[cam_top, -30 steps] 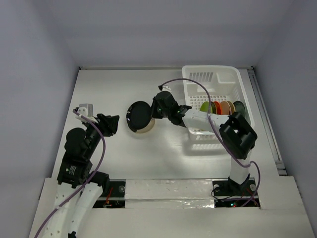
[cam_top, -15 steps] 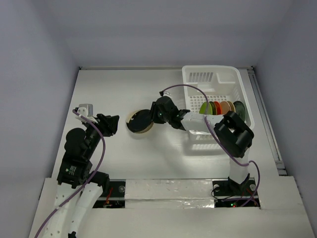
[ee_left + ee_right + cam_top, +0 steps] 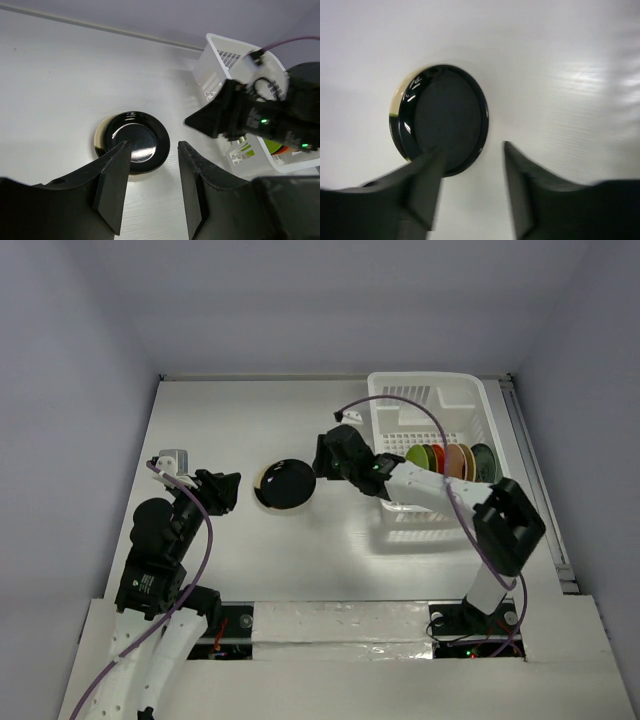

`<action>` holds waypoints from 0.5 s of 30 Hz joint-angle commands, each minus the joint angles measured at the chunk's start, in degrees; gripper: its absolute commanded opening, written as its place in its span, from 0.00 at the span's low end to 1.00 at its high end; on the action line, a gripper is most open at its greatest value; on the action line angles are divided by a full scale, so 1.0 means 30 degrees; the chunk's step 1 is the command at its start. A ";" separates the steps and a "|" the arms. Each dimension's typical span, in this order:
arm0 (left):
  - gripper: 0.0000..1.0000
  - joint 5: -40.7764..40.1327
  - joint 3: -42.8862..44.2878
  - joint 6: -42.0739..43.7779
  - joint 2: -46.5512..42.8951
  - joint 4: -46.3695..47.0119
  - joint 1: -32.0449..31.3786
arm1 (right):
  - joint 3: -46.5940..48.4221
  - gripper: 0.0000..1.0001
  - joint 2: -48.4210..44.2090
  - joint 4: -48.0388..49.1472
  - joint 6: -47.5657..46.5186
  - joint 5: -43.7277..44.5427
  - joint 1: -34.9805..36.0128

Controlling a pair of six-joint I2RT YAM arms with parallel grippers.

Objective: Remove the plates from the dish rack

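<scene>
On table (image 3: 210, 420), plate (image 3: 287, 484) released, R hand (image 3: 472, 150) wide

— What sits on the white table (image 3: 220, 410)?

— Near the middle, a cream plate (image 3: 97, 142) lies flat on the bare surface. A glossy black plate (image 3: 287, 485) is stacked on top, so only a sliver of cream rim shows at its left.

— Anything else?

— A white dish rack (image 3: 408, 393) stands at the far right corner, well apart from the stack, its long side along the table's right edge.
</scene>
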 commanded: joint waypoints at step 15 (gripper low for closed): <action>0.39 0.0313 0.0184 0.0174 -0.0153 0.1128 0.0081 | -0.3465 0.29 -1.1413 -0.8175 -0.3946 0.7084 -0.5632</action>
